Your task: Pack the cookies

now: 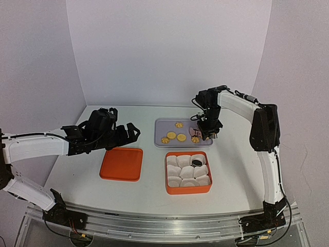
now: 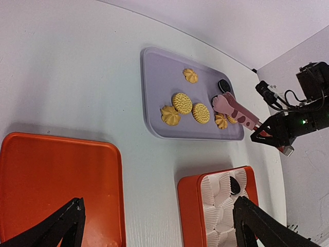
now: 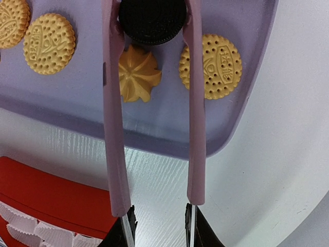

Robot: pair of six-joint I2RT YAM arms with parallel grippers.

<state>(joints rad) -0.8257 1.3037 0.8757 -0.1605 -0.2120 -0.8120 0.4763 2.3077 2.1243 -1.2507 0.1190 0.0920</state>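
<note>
Several golden cookies lie on the lavender tray (image 1: 163, 126): ridged flower ones (image 3: 139, 80) and flat discs (image 3: 211, 66) (image 3: 49, 43). A black cookie (image 3: 152, 20) sits between the tips of pink tongs (image 3: 113, 128), both arms touching its sides. I cannot tell whether it is off the tray. My right gripper (image 3: 159, 226) is shut on the tongs' handle end, over the tray's right end (image 1: 208, 129). Another black cookie (image 1: 197, 162) lies in a paper cup inside the orange box (image 1: 188, 191). My left gripper (image 2: 158, 206) hangs open with nothing in it, above the orange lid.
An orange lid (image 1: 121, 163) lies flat left of the box. White pleated paper cups (image 2: 218, 206) fill the box. The left arm (image 1: 41, 146) stretches across the left side of the table. White walls close in the back and sides.
</note>
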